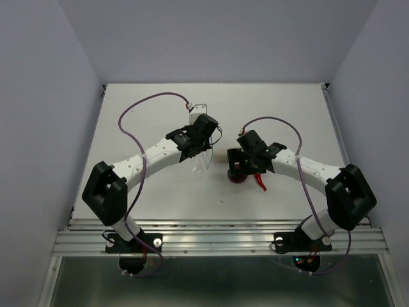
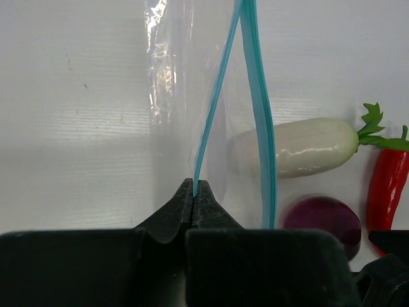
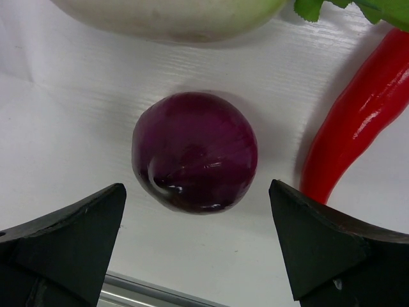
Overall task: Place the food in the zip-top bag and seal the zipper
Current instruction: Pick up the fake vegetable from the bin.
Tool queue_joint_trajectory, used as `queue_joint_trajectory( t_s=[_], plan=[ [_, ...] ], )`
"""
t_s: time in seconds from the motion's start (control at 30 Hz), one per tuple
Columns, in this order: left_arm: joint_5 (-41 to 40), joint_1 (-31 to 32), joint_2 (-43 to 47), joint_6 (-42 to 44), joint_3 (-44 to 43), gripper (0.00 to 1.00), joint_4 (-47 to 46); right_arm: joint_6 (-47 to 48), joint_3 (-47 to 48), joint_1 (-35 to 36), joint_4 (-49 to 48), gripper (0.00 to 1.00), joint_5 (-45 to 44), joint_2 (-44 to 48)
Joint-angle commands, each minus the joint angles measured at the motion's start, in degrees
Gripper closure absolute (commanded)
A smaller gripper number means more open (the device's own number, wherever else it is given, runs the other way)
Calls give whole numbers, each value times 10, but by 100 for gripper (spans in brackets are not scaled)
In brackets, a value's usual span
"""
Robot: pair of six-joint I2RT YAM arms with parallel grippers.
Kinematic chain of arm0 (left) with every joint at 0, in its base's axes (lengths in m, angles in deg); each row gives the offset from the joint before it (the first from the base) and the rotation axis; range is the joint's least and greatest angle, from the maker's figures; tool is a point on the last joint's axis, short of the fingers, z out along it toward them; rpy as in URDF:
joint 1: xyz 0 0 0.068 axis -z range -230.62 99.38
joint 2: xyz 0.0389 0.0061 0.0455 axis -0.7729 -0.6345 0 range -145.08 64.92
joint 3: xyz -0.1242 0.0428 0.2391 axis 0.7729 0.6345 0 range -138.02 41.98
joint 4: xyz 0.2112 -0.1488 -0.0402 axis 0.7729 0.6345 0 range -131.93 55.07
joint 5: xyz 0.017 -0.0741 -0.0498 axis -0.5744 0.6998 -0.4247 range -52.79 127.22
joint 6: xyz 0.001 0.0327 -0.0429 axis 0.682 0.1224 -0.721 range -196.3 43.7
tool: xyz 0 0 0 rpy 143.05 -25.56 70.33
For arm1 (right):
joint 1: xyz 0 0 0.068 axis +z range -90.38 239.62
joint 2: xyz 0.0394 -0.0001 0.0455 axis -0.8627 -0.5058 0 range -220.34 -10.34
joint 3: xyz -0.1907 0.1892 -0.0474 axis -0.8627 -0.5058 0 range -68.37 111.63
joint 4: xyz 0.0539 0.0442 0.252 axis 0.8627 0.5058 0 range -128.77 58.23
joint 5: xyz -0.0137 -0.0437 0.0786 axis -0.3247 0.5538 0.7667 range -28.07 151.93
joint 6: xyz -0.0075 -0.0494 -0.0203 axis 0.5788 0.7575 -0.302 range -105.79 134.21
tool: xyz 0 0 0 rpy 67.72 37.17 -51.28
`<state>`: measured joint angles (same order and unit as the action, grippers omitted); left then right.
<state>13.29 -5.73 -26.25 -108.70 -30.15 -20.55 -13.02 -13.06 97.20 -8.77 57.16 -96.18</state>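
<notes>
My left gripper [image 2: 194, 187] is shut on one blue strip of the zipper [image 2: 209, 115], holding the clear zip-top bag [image 2: 176, 96] up with its mouth spread; the other strip [image 2: 262, 121] hangs apart to the right. Past the bag, the food lies on the table: a white radish [image 2: 313, 146] with green leaves, a purple onion [image 2: 323, 217] and a red chili [image 2: 386, 185]. My right gripper [image 3: 197, 185] is open just short of the onion [image 3: 195, 152], one finger to each side and neither touching it. The chili [image 3: 354, 137] lies to its right, the radish [image 3: 172, 16] beyond it.
The white table [image 1: 147, 192] is walled on three sides. A ribbed aluminium rail [image 1: 217, 240] runs along its near edge, where both arm bases are bolted. The two arms meet near the table's middle, left gripper [image 1: 203, 133] beside right gripper [image 1: 239, 167].
</notes>
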Motion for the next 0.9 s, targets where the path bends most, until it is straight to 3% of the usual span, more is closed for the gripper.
queue_joint_trajectory(
  t_s=[0.0, 0.2, 0.43, 0.63, 0.67, 0.77, 0.87],
  plan=[
    [-1, -2, 24, 4, 2, 100, -15, -11, 4, -2, -19, 0, -15, -9],
    [-1, -2, 28, 3, 6, 100, -15, -15, 1, -8, -33, 2, -17, -20],
    [3, -2, 27, 3, 4, 100, -15, -12, 1, -8, -42, 10, -13, -28],
    [4, -2, 25, 1, 5, 100, -14, -9, 0, -8, -49, 34, -9, -29],
    [5, -2, 26, 0, 6, 100, -14, -8, -2, -8, -49, 44, -11, -27],
    [10, -2, 30, 0, 9, 100, -20, -10, -2, -8, -53, 59, -13, -17],
    [10, -2, 31, 0, 10, 100, -21, -6, -3, -8, -55, 64, -10, -9]
  ],
)
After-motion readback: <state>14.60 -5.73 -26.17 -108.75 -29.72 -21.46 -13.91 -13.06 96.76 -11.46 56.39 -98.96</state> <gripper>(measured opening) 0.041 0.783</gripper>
